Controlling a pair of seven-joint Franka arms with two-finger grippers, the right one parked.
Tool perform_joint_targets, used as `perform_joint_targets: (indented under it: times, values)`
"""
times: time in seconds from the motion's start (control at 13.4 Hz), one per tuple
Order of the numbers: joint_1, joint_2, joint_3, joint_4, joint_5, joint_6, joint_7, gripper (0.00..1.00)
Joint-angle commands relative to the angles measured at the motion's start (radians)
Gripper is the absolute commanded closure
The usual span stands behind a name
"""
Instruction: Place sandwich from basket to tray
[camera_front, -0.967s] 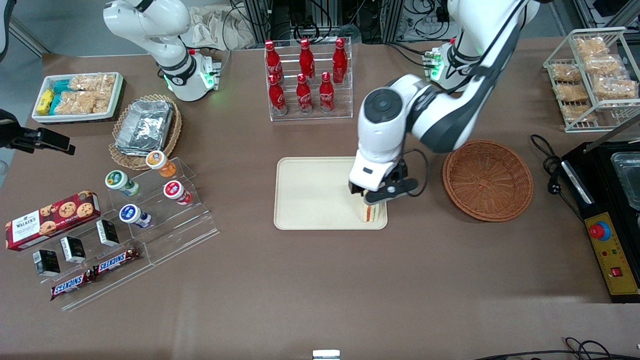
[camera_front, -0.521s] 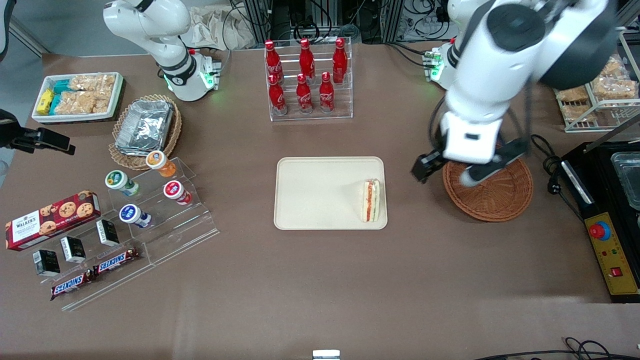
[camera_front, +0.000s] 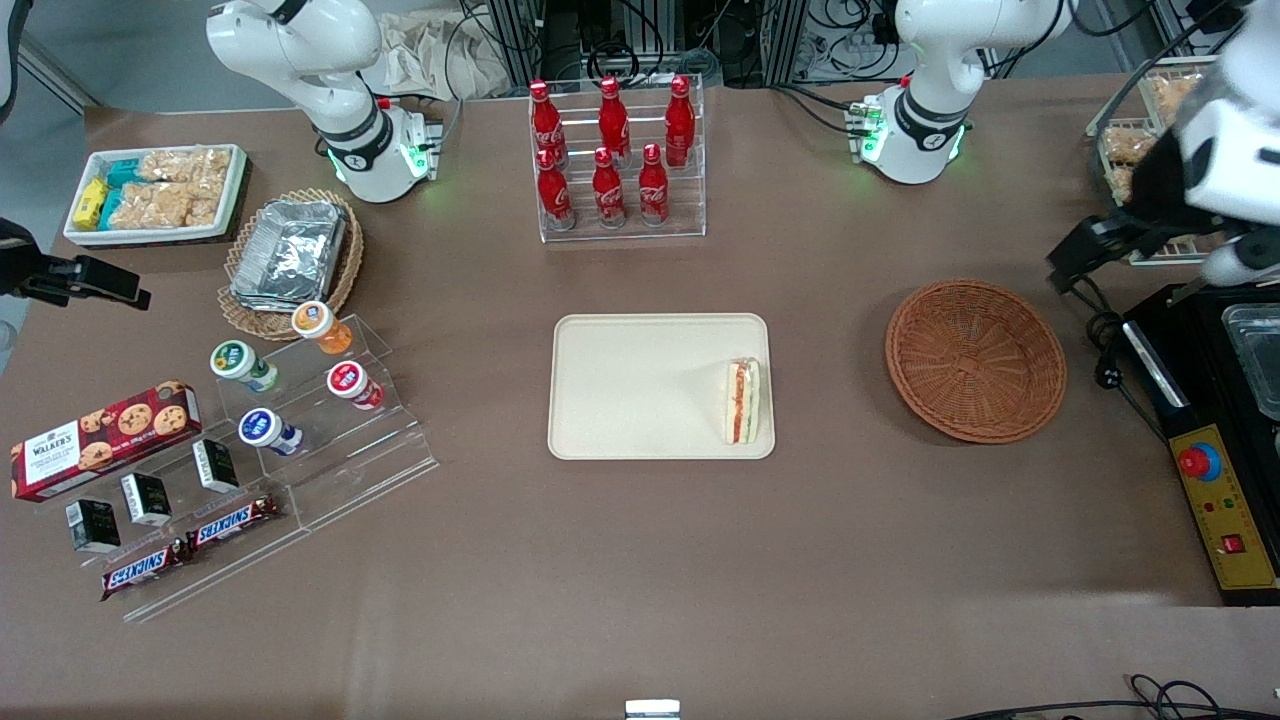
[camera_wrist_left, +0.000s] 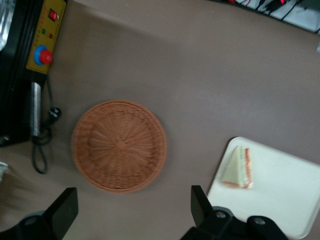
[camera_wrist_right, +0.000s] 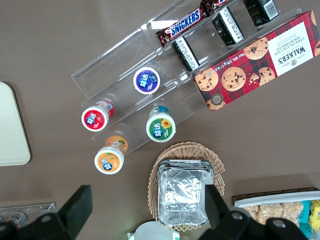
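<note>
The sandwich (camera_front: 742, 402), a pale white wedge with red-orange and green layers along its cut edge, lies on the cream tray (camera_front: 620, 390) at the end nearest the basket (camera_front: 975, 360). The reddish-brown wicker basket holds nothing. The gripper (camera_wrist_left: 131, 212) hangs high toward the working arm's end of the table, its fingers (camera_wrist_left: 65, 210) spread apart and holding nothing. A lighter wicker basket (camera_front: 245, 310) carries foil containers (camera_front: 290, 252). A clear rack holds red Coca-Cola bottles (camera_front: 608, 150). Readable labels: Walker's cookie box (camera_front: 100, 438) and Snickers bars (camera_front: 190, 545).
</note>
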Motion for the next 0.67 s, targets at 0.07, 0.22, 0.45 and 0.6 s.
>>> perform_joint_targets:
  times: [0.07,0.22,0.45,0.6]
  values:
    - [-0.002,-0.131,0.102,-0.161,-0.031,0.008,0.318,0.0]
    - [-0.001,-0.128,0.122,-0.15,-0.031,-0.018,0.383,0.0]
    - [-0.001,-0.093,0.124,-0.101,-0.024,-0.021,0.385,0.0]
    - [-0.001,-0.085,0.125,-0.092,-0.031,-0.021,0.379,0.0]
